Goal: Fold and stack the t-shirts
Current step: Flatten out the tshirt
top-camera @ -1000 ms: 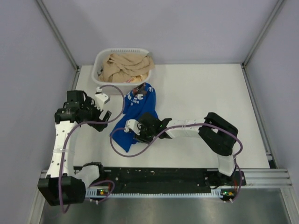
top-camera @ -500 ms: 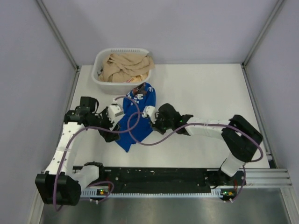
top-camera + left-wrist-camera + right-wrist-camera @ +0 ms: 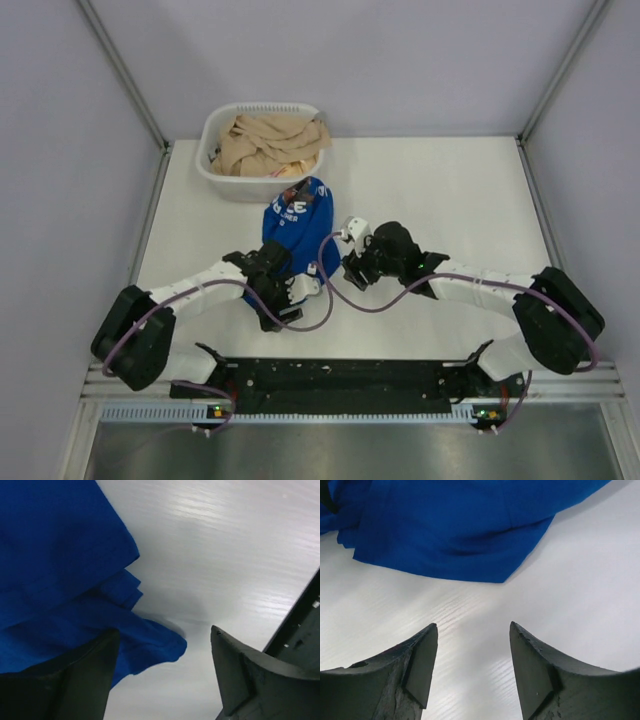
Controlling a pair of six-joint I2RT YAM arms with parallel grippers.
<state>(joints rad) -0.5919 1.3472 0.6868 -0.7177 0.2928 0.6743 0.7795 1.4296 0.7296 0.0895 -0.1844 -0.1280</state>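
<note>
Top external view: the royal-blue t-shirt [image 3: 305,225] lies crumpled on the bench [image 3: 450,190], its far end up against the front wall of the white laundry basket [image 3: 240,185].

White lettering shows on the shirt's upper part, and tan cloth [image 3: 265,140] fills the basket. The left gripper [image 3: 288,292] sits at the shirt's near left edge and the right gripper [image 3: 348,262] just beside its right edge. In the left wrist view the left gripper [image 3: 165,680] is spread wide, with a loose blue corner [image 3: 160,647] drooping onto the bench between its fingers, close by the left one, and nothing clamped. In the right wrist view the right gripper [image 3: 472,665] is also spread wide over bare bench, and the shirt's hem [image 3: 470,565] lies just beyond its fingertips.
</note>
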